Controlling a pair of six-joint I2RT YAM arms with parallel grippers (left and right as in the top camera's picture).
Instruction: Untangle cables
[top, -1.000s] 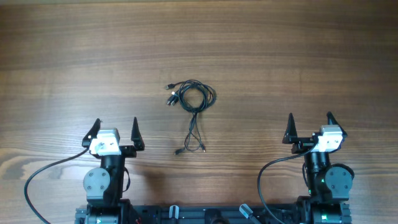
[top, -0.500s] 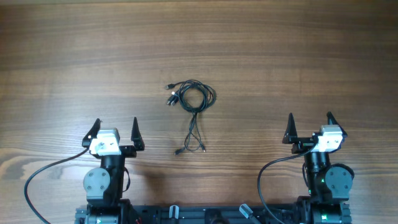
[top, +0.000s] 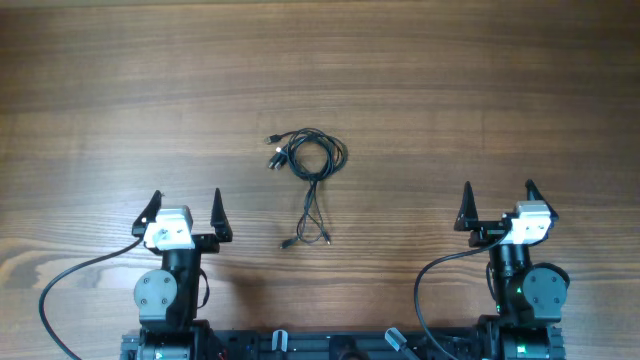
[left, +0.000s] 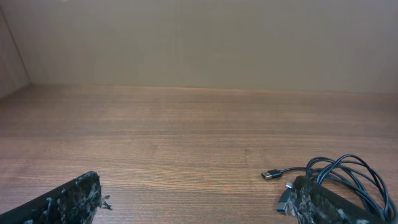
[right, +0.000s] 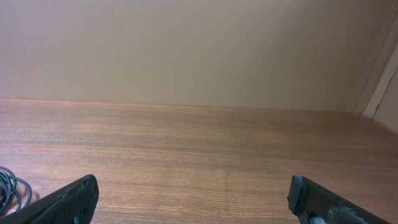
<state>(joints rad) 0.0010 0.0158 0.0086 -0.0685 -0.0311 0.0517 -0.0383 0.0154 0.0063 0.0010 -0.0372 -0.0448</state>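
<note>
**Both grippers wide open, cables out ahead**

Here at the near edge of the table (top: 450, 80), my two arms sit side by side, each with a thick black wire (top: 60, 280) looping off its base. My left gripper (top: 187, 200) has its fingers spread wide, gripping nothing. My right gripper (top: 498, 190) is just the same, spread wide and empty. Both point away from me across the wood.

Further out, between the two grippers and somewhat nearer the left one, lie the cables (top: 312, 160). They are flat on the table and well apart from both. Two loose tails run back toward me and end in small plugs (top: 287, 243). Beyond the tails, the cords wind into a round coil with more plugs poking out at its left side.

My left wrist camera catches that coil low on the right, one plug pointing left. My right wrist camera sees only a sliver of cord at its left edge. Past all that, the wood grain runs on to a plain beige wall (left: 199, 37).
</note>
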